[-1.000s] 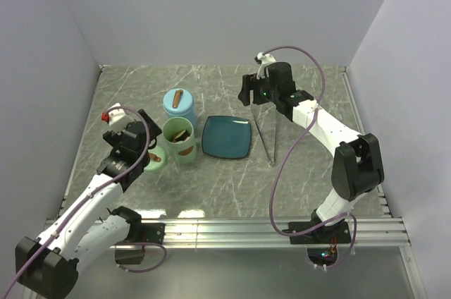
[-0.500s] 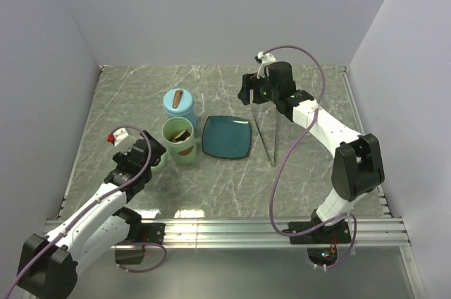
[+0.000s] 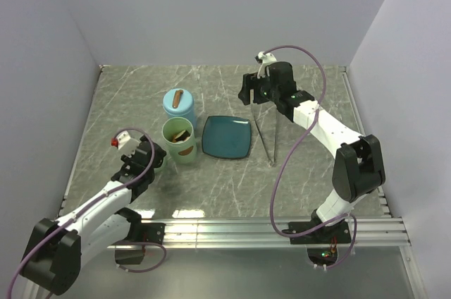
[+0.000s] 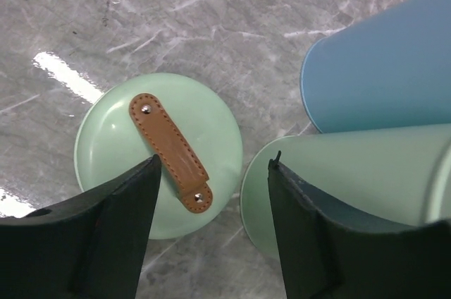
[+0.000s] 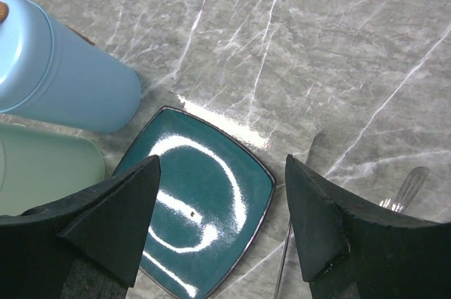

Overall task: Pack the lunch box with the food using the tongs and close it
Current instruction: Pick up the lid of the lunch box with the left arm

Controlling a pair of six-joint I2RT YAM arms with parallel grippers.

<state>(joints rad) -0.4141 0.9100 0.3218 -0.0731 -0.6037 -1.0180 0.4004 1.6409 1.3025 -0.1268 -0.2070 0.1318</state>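
judging the risk, the green tub point(image 4: 352, 172) matters most: the left gripper point(image 4: 215, 165), jaws apart and holding nothing, hangs over the green lid point(image 4: 113, 137) near the worktop's point(image 3: 232, 186) left edge. one finger is just beside that tub, so a skewed pinch could nudge it or skid the lid. the blue tub point(image 3: 184, 112) stands behind. the right gripper point(image 5: 222, 165), also released, hovers over the teal plate point(image 5: 197, 207). the tongs point(image 3: 266, 137) lie flat between plate and right edge.

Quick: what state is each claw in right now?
Left claw: open, empty, over the green lid.
Right claw: open, empty, over the teal plate.
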